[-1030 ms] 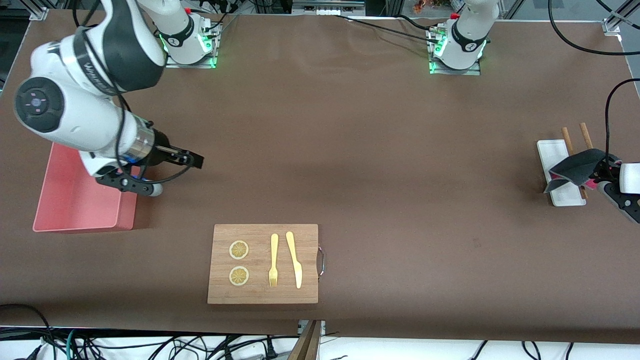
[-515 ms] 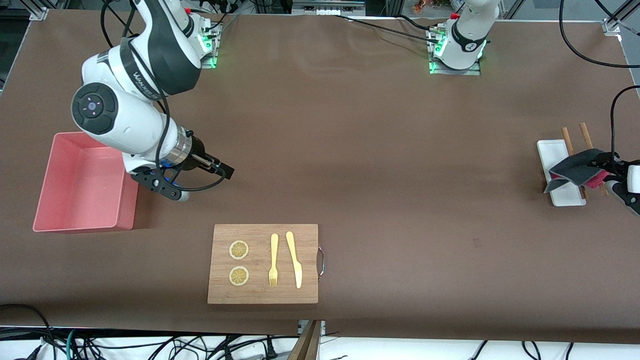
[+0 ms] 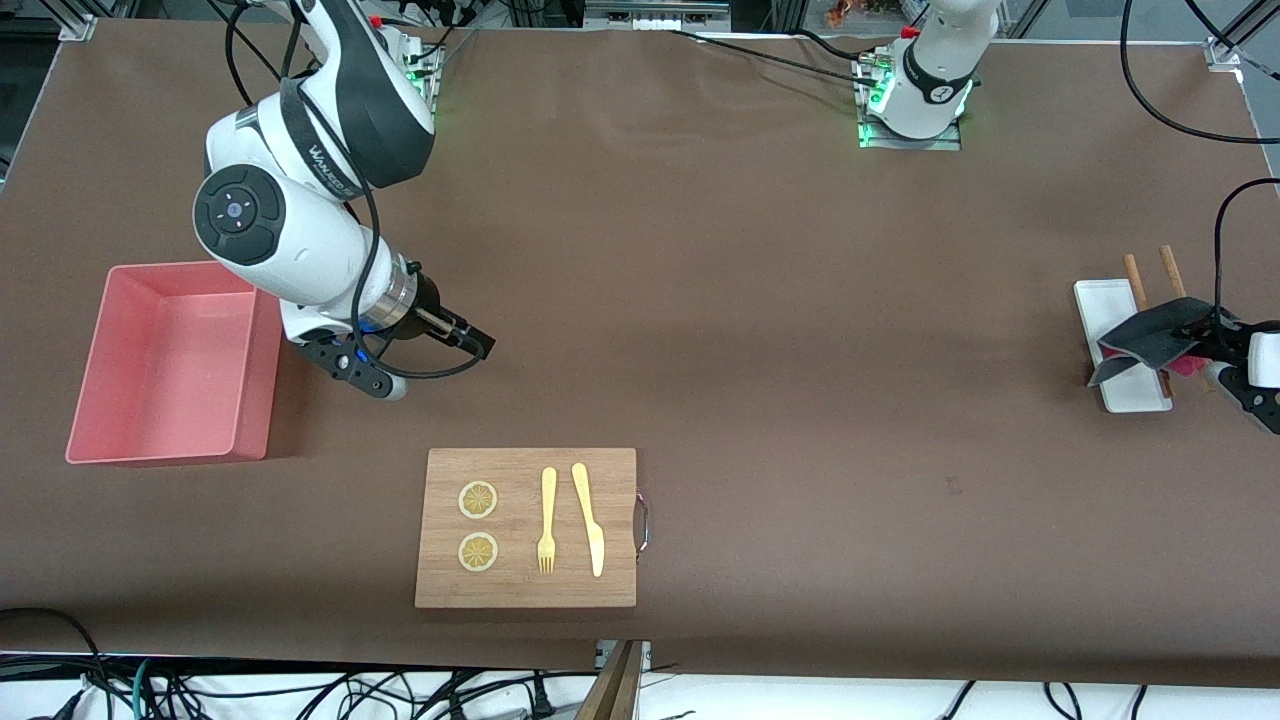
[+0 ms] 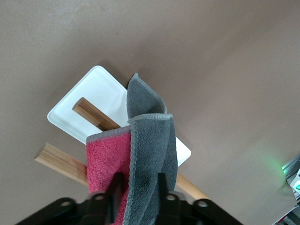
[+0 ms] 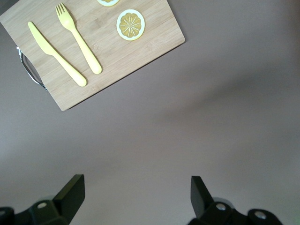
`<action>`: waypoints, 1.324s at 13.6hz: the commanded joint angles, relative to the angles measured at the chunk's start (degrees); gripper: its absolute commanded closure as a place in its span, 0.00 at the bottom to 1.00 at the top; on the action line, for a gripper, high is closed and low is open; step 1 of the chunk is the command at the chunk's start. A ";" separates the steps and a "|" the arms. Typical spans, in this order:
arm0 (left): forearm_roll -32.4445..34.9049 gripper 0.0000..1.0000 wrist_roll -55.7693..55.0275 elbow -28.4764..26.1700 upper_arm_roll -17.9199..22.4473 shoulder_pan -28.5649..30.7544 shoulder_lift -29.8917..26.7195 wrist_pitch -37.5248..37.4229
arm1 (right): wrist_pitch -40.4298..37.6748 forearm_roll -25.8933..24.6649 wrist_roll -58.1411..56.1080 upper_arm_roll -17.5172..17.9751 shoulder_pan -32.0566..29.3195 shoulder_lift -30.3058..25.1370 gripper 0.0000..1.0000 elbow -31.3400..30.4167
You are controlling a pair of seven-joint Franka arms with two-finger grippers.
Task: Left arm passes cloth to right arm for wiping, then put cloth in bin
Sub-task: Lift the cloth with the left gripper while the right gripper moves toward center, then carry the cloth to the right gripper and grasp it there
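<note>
My left gripper (image 3: 1205, 345) is closing on the cloth (image 3: 1150, 338), dark grey on one face and magenta-pink on the other. The cloth hangs on the wooden bars of a rack, over its small white base (image 3: 1110, 305) at the left arm's end of the table. In the left wrist view the cloth (image 4: 140, 154) hangs folded over a wooden bar, between my left gripper (image 4: 139, 187) fingers. My right gripper (image 3: 478, 343) is open and empty, over bare table beside the salmon-pink bin (image 3: 170, 365). In the right wrist view my right gripper (image 5: 137, 190) has its fingers wide apart above bare table.
A wooden cutting board (image 3: 527, 527) with two lemon slices (image 3: 478, 500), a yellow fork (image 3: 547, 520) and a yellow knife (image 3: 589, 518) lies near the front camera. It also shows in the right wrist view (image 5: 150, 44). Two wooden bars run above the white base of the rack.
My right arm has swung from over the bin toward the table's middle, and the bin now shows uncovered. My left gripper is at the cloth in almost the same place.
</note>
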 commanded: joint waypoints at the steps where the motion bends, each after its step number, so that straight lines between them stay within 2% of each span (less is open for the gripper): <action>1: -0.56 1.00 2.53 0.86 -0.07 0.22 0.41 -0.12 | 0.26 0.82 0.81 -0.31 0.77 0.47 0.00 0.54; 8: -1.00 1.00 1.74 1.65 -0.86 -1.44 0.15 -0.48 | 1.40 0.82 1.34 -0.31 1.65 1.08 0.00 0.54; 9: -1.17 1.00 1.48 3.30 -0.86 -3.80 -0.02 -1.17 | 1.49 0.82 1.34 -0.31 1.65 1.08 0.00 0.54; 12: -1.96 1.00 -4.56 11.38 -0.77 -12.93 -0.03 -12.56 | 1.41 0.82 1.34 -0.31 1.65 0.99 0.00 0.54; 14: -5.46 1.00 -11.76 16.92 -0.69 -19.43 -0.03 -18.73 | 1.49 0.91 1.34 -0.31 1.65 0.99 0.00 0.54; 16: -9.50 1.00 -20.63 19.04 -0.95 -24.45 -0.03 -21.91 | 1.49 0.91 1.34 -0.31 1.65 1.17 0.00 0.54; 18: -20.89 1.00 -29.16 20.02 -1.04 -26.40 -0.11 -23.76 | 2.19 0.91 1.43 -0.22 1.73 1.34 0.00 0.80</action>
